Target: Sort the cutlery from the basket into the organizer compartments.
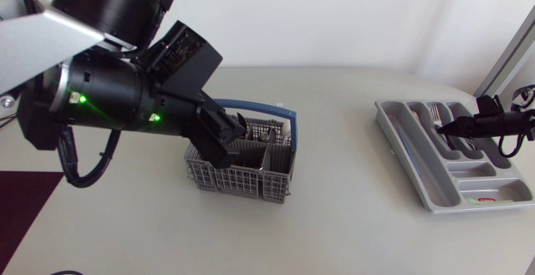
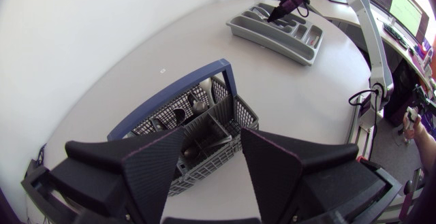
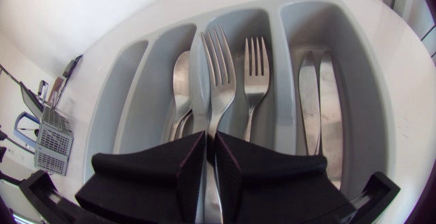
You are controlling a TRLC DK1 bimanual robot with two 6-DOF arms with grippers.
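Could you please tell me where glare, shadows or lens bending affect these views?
Head view: soft, even light, only a faint shadow by the basket. Left wrist view: the lens bends the table edge into a curve. Right wrist view: the forks and knives gleam with bright reflections; the organizer walls bow.

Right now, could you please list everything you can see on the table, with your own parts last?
table: one, off-white.
basket: one, grey mesh with a blue handle, mid-table.
basket cutlery: silver, inside the basket; count unclear.
organizer: one, grey, at the table's right end.
spoon: at least one, silver, in an organizer compartment.
lying fork: one, silver, in the next compartment.
held fork: one, silver, in the organizer.
knives: two, silver, in the compartment beyond the forks.
left pincer: black, open above the basket.
right pincer: black, shut on the held fork.
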